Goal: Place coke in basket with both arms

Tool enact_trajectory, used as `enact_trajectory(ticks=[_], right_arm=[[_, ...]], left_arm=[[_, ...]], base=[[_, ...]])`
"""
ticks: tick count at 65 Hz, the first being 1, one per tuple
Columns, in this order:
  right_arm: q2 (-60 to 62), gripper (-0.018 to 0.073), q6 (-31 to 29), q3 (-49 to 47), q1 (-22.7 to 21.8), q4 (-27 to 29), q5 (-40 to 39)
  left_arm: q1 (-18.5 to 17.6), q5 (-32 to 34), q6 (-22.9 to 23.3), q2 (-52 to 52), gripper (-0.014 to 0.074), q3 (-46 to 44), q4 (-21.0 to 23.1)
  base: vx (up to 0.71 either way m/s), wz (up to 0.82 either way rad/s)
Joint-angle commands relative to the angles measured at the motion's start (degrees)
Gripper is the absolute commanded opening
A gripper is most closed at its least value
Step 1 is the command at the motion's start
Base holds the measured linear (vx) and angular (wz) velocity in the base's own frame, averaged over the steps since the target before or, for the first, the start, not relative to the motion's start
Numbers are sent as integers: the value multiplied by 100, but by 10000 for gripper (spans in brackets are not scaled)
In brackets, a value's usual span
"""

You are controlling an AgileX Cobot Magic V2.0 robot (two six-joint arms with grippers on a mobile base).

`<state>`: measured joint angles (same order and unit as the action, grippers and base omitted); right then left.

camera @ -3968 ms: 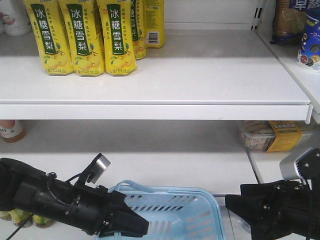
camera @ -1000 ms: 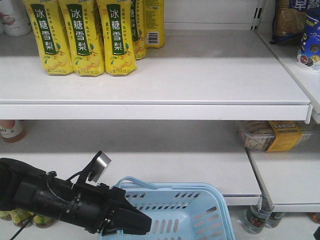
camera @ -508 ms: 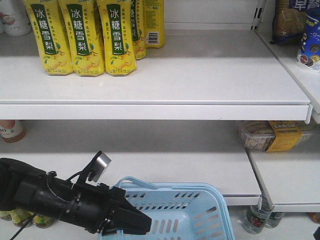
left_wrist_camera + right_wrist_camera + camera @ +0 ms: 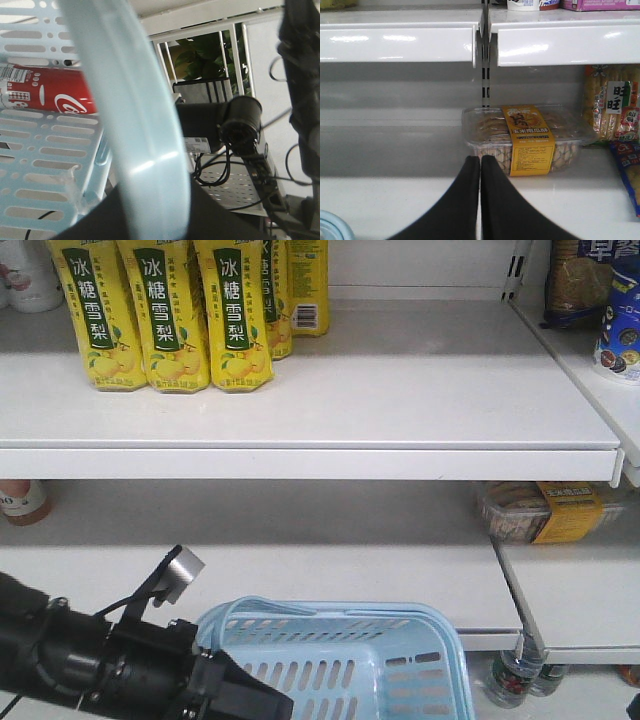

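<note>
Front view: yellow pear-drink bottles [image 4: 160, 315] printed 冰糖雪梨 stand on the upper shelf [image 4: 400, 410]. The left gripper [image 4: 262, 705], cut off at the frame's bottom edge, holds the light blue basket [image 4: 400, 660] by its handle; its jaws are closed on it.

Left wrist view: a basket handle [image 4: 135, 125] fills the frame, blurred. Inside the basket lies the coke [image 4: 55, 92], white script partly hidden.

Right wrist view: the right gripper [image 4: 480, 165] has jaws pressed together, pointing at a clear snack box [image 4: 527, 137] with a yellow Chinese label; the coke isn't visible here.
</note>
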<state>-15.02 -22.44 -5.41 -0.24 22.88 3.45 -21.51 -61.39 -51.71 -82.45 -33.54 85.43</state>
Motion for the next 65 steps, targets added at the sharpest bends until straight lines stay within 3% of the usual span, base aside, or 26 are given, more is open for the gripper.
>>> enact_trajectory(ticks=[1,14,23,28,36,44,51,58,65], right_arm=[[-59,-10,-57,-175,-29,3,-388],[-59,-10,-57,-175,-29,3,-388],[-59,-10,-57,-175,-29,3,-388],[-59,-10,-57,-175,-29,8,-396],[-65,-10,-57,-175,-29,8,-397],[-65,-10,-57,-175,-29,8,-397],[-65,-10,-57,-175,-29,8,-397],[-65,-10,-57,-175,-29,8,-397],[-65,-10,-57,-175,-29,8,-397]], left_arm=[[-182,-100,-77,1023,-6,130,769],[-473,1632,-72,2915,-6,615,466],[-473,2659,-41,4015,-6,905,-386],[-473,3056,228,4629,-6,1100,-1110],[-473,3514,1402,5399,-6,1430,-2401],[-473,3932,2963,5938,-6,1804,-3744],[-473,4383,4046,6298,-6,2141,-4918],[-473,4895,4872,6565,-6,2481,-5993],[-467,5464,5362,6808,-6,2794,-7066]], base=[[0,0],[0,0],[0,0],[0,0],[0,0],[0,0],[0,0],[0,0],[0,0]])
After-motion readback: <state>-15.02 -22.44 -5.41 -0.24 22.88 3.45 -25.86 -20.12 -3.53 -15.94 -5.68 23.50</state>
